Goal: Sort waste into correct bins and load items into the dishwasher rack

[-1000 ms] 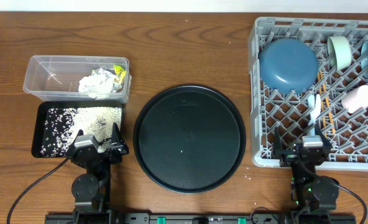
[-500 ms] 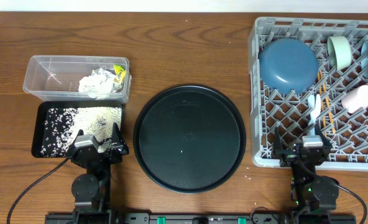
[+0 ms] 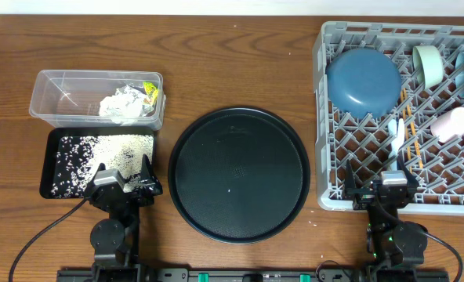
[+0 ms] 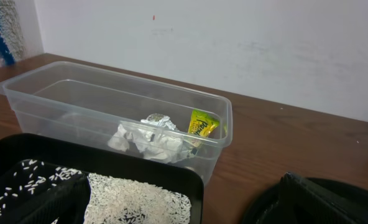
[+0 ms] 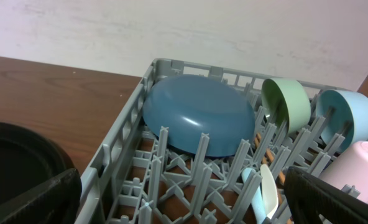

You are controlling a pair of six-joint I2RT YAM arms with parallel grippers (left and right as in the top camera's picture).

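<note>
Overhead: tissue (image 3: 121, 106) and wrapper (image 3: 150, 92) lie in clear tub (image 3: 52, 86), rice (image 3: 99, 153) on black tray (image 3: 48, 168). Blue bowl (image 3: 364, 81) and spoon (image 3: 394, 137) sit in rack (image 3: 322, 117). Sorting looks done. Left gripper (image 3: 124, 167) and right gripper (image 3: 379, 169) gape wide, holding nothing. For any retreat, lift straight up first: tray rim and rack wall sit close. Free room lies over round tray (image 3: 240, 174).

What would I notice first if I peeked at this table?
Probably the big round black tray in the middle of the table. Next comes the large blue bowl, sitting in the far left corner of the grey rack on the right. On the left, white rice is spread over a shallow black tray.
</note>
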